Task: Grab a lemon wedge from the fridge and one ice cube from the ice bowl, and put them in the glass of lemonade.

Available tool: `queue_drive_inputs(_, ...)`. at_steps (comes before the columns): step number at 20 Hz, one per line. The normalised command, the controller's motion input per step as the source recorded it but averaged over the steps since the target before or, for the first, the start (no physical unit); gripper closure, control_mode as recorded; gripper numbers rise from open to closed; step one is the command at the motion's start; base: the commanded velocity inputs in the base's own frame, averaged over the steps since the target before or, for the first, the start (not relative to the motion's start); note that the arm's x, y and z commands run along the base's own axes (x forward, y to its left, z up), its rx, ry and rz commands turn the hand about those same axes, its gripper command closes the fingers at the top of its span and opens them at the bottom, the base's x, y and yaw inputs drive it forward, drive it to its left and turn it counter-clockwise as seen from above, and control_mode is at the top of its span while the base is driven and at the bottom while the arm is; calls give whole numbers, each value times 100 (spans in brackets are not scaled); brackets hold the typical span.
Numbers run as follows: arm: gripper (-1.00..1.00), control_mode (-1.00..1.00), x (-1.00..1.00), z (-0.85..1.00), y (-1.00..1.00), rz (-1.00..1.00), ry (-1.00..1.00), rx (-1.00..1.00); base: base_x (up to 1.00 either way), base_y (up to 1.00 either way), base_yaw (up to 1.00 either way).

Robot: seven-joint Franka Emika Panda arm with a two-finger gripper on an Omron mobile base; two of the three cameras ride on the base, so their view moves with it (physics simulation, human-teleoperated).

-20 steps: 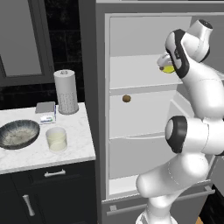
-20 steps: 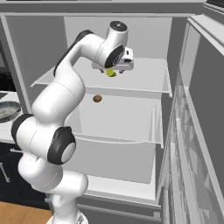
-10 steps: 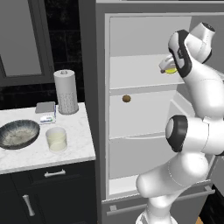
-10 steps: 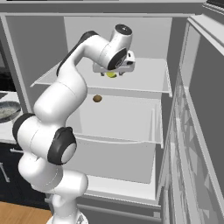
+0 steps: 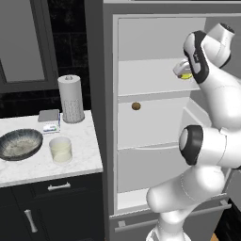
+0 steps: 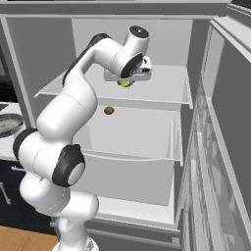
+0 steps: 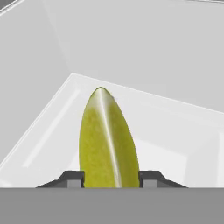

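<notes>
The fridge (image 5: pixel 141 42) stands open, and my gripper (image 5: pixel 184 73) reaches down onto its top shelf. The yellow-green lemon wedge (image 7: pixel 107 140) stands between the two fingertips, which press on its sides, so my gripper (image 7: pixel 111 177) is shut on it. From the right base view the lemon wedge (image 6: pixel 125 84) peeks out under my gripper (image 6: pixel 125 81), just above the shelf. On the counter to the left of the fridge sit the ice bowl (image 5: pixel 20 143) and the glass of lemonade (image 5: pixel 60 149).
A small round brown item (image 5: pixel 136 106) lies on the middle shelf. A paper towel roll (image 5: pixel 71 99) and a small flat box (image 5: pixel 49 117) stand at the back of the counter. The open fridge door (image 6: pixel 220 147) stands at the right.
The jaws have come together on the lemon wedge. The hand has dropped slightly toward the top shelf.
</notes>
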Motion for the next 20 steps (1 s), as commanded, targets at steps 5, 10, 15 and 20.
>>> queue_drive_inputs(5, 100, -100, -60, -2, 4, 0, -8, 0, 0, 0, 0)
queue_drive_inputs(10, 100, -100, -100, -2, 29, -1, -10, 0, 0, 0, 0)
queue_drive_inputs(15, 100, -100, -100, 0, 46, -6, 4, -3, 0, 0, 0)
queue_drive_inputs(20, 100, -100, -100, -12, 40, -11, 16, -8, 0, 0, 0)
